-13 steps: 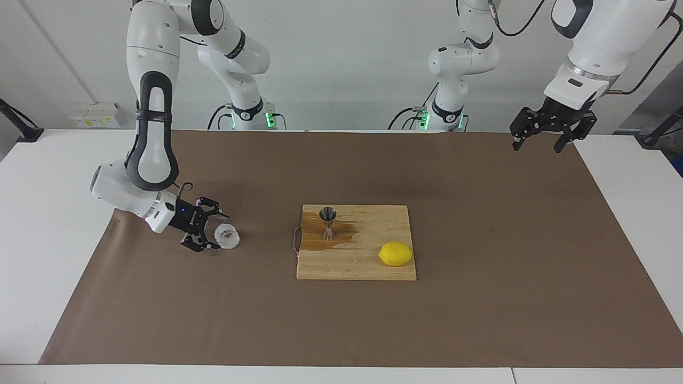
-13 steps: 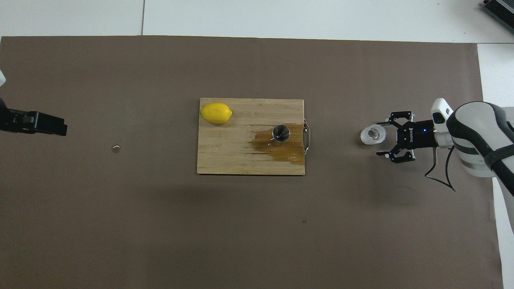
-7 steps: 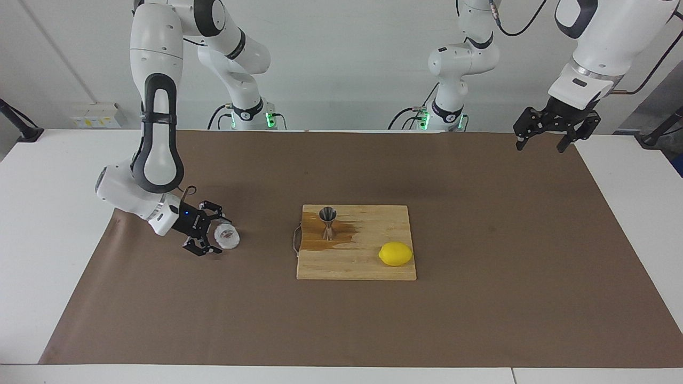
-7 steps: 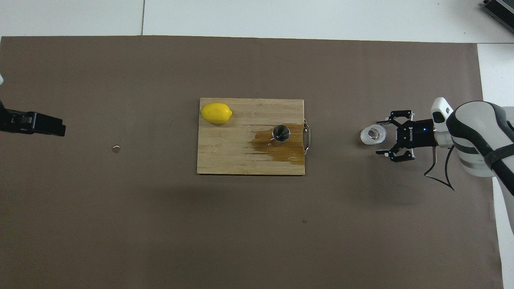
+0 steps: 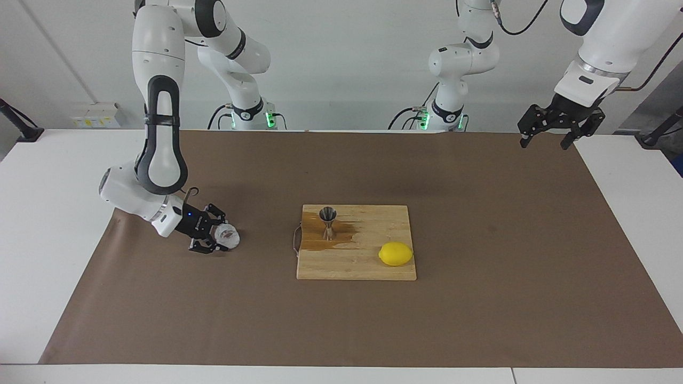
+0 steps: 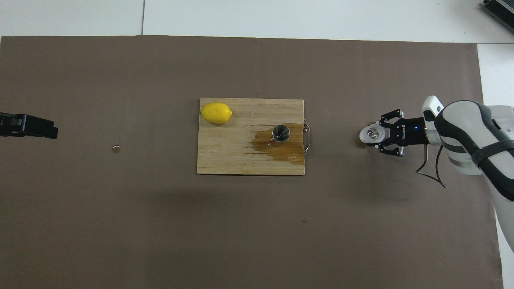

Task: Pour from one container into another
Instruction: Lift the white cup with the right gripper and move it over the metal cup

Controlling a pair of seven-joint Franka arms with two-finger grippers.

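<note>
Right claw (image 5: 217, 238) low over the brown mat (image 5: 480, 298) at the right arm's end of the tabletop (image 5: 42, 176), coming in at a slant from the side. Its fingers are clamped on the glass cup (image 5: 227, 237), one on each side of the ribbed wall. The cup sits on the mat or just off it; cannot tell which. Seen from overhead, the cup (image 6: 371, 134) shows its round mouth, with the right claw (image 6: 377, 135) closed around it.

Steel jigger (image 5: 327, 223) stands upright on the wooden cutting board (image 5: 355, 266) in the middle of the mat, at the board's end toward the right arm, beside its metal handle (image 5: 295, 241). A dark wet stain (image 5: 341, 237) spreads over the wood around the jigger's foot. The cup is well apart from the board.

Lemon (image 5: 396, 254) lies on the same board, at the corner farther from the robots and toward the left arm's end.

Left claw (image 5: 552, 137) hangs high over the mat's edge at the left arm's end, fingers apart, nothing between them. That arm waits. A small droplet (image 6: 116, 149) lies on the mat at that end of the tabletop.
</note>
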